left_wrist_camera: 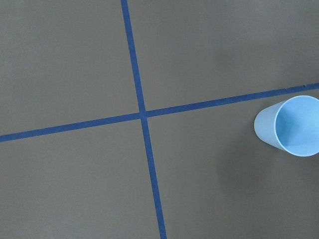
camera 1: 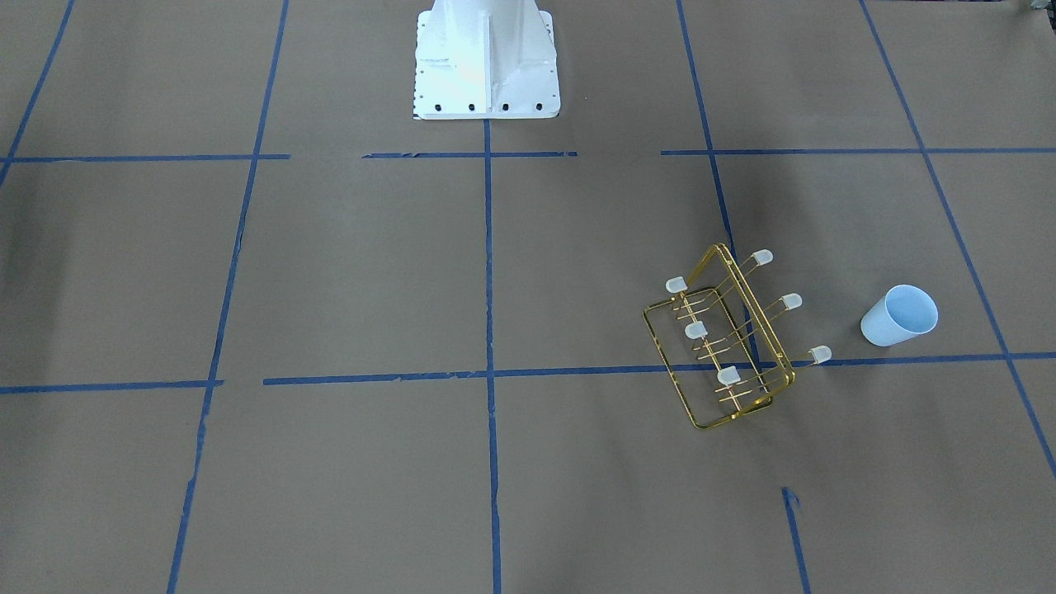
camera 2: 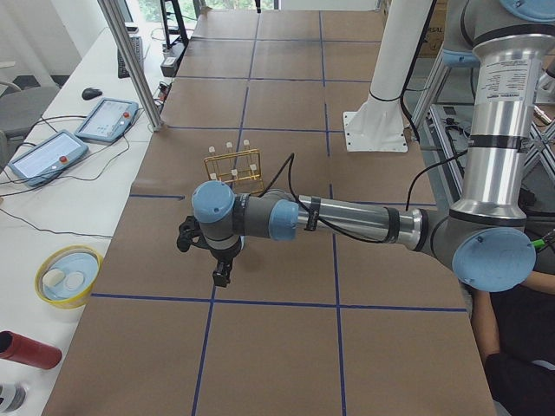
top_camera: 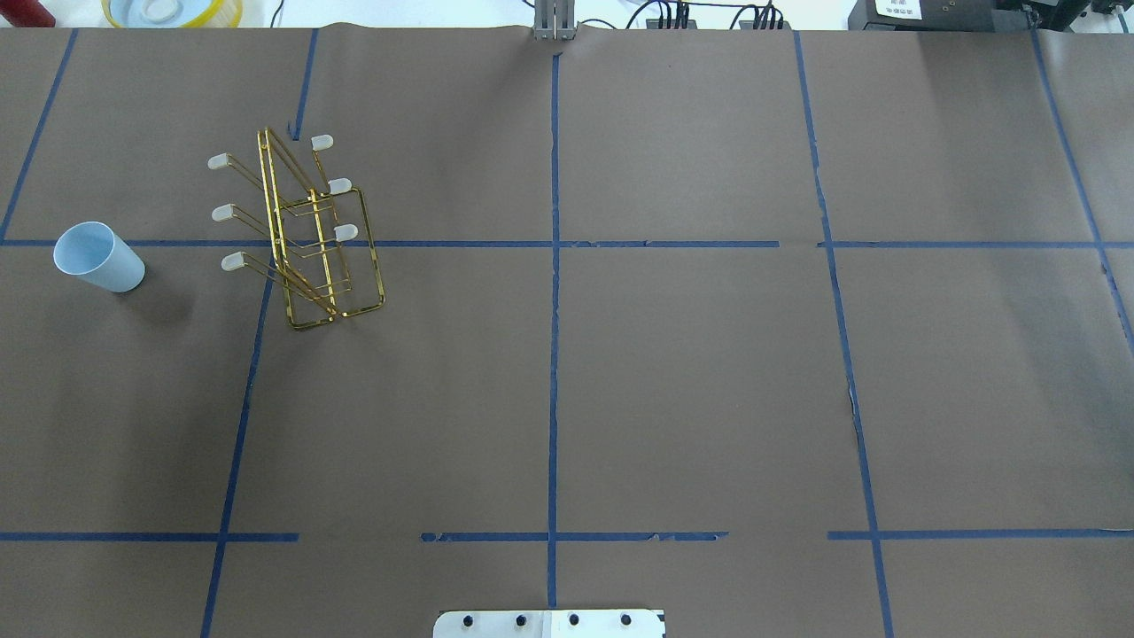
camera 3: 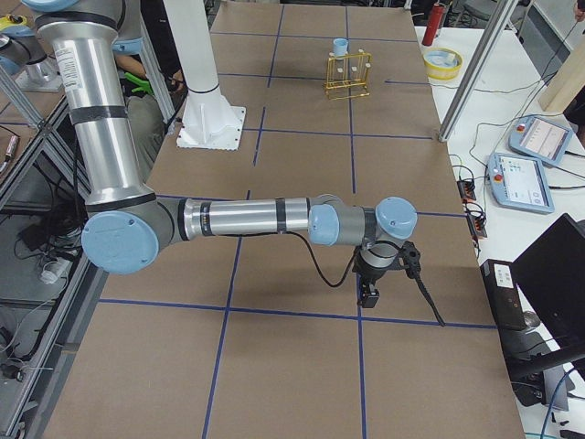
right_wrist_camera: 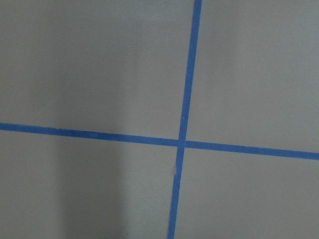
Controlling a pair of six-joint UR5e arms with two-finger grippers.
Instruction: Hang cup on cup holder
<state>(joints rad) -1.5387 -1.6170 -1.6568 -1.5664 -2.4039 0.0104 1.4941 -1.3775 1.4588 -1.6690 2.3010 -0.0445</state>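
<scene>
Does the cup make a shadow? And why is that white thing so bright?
Overhead view: yes, the cup throws a soft, blurry shadow beside it. Front-facing view: the white base is washed out by glare. Left wrist view: sharp, with a faint shadow by the cup.

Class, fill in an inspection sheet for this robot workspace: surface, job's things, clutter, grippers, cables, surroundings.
surface: brown paper table with a blue tape grid.
job's things: cup upright, apart from the cup holder; all prongs bare.
clutter: nothing seen on the table.
grippers: left gripper and right gripper hang above the table; open or shut cannot be told.
cables: black cable loops under the right arm.
surroundings: side bench with control tablets and a red cylinder.
</scene>
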